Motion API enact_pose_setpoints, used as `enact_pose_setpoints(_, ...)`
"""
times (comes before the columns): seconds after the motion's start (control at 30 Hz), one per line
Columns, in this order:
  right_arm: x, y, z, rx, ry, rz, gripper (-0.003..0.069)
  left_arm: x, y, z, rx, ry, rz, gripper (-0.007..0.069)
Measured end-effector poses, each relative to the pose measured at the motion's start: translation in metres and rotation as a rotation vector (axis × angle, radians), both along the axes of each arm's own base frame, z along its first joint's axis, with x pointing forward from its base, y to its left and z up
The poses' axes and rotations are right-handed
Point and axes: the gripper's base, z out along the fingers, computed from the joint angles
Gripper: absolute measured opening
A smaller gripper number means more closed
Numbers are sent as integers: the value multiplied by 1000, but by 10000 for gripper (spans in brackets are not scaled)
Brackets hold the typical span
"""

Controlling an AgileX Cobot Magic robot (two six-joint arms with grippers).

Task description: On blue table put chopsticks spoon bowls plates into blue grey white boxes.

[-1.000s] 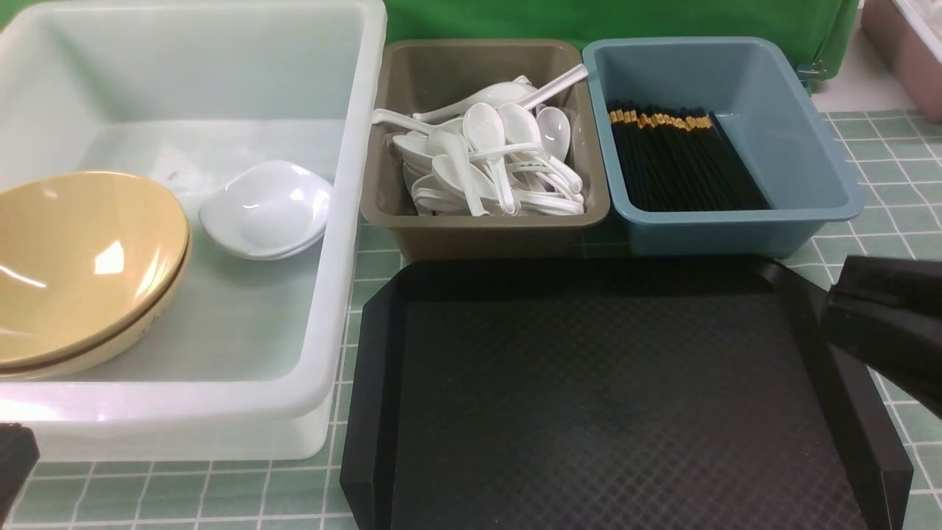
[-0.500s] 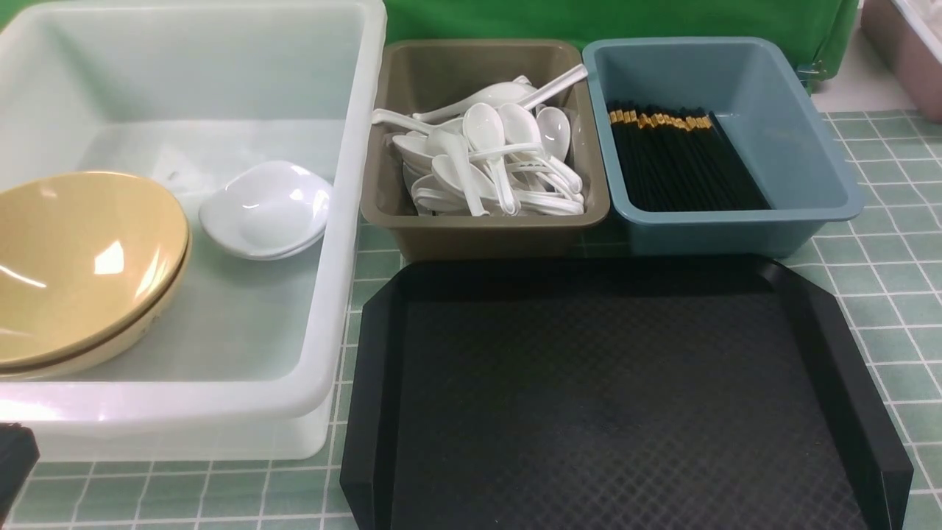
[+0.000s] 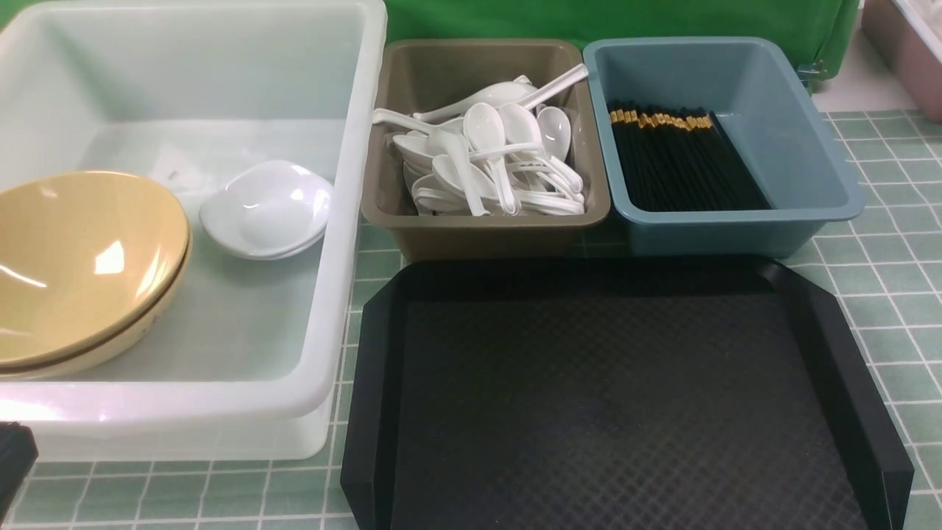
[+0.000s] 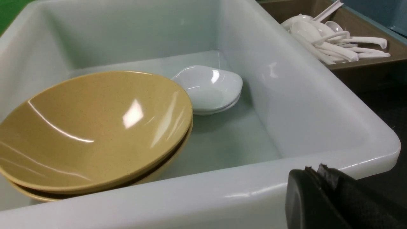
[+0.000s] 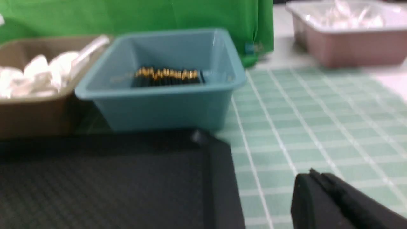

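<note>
Well, everything looks sorted: yellow bowls [image 3: 85,265] and white plates [image 3: 266,210] in the white tub [image 3: 353,221], spoons [image 3: 489,158] in the taupe bin [image 3: 486,232], chopsticks [image 3: 681,158] in the blue bin [image 3: 809,169]. Black tray [image 3: 618,397] bare; left gripper [image 4: 321,197] and right gripper [image 5: 318,200] both pinched together, empty.

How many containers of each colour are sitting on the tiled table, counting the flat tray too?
White tub: 1
Grey-brown bin: 1
Blue bin: 1
Black tray: 1
Pink bin, far right at the back: 1
Total: 5
</note>
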Motion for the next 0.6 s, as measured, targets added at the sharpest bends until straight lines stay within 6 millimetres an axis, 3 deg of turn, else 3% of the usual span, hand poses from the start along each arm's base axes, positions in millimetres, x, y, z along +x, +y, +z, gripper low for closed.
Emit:
enact_pose_setpoints(0.17,-1,1,-7,3,76,17,36,0,0,0,0,-2,0,1)
enact_pose_setpoints(0.6,-1,1,-7,-4,77,22,36,0,0,0,0,-3,0,1)
